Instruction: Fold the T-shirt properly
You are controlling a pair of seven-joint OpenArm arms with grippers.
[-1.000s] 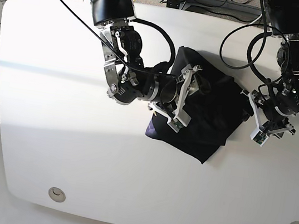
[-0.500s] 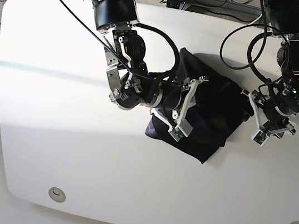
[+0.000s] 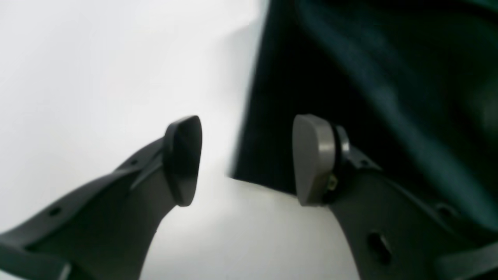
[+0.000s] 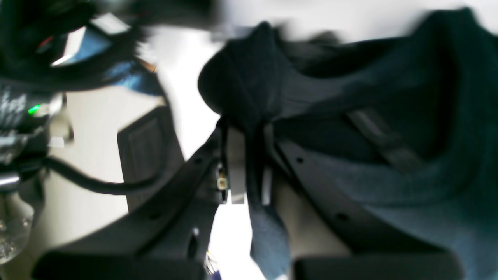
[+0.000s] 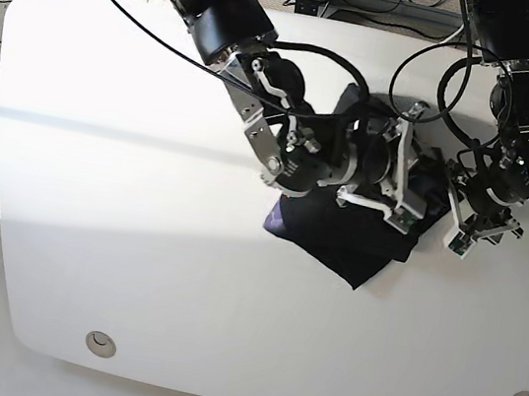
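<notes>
Two arms reach over the white table, where the black T-shirt lies bunched right of centre. The right gripper has its jaws pinched tight on a fold of the cloth, lifting it over the pile. The left gripper stands wide and holds nothing, just beside the shirt's edge.

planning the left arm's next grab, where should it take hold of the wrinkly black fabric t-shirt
Probably the black fabric T-shirt's edge nearest the open left gripper, coming in low along the white table: that hem lies flat right before its fingers, while the right gripper already pinches another fold.
</notes>
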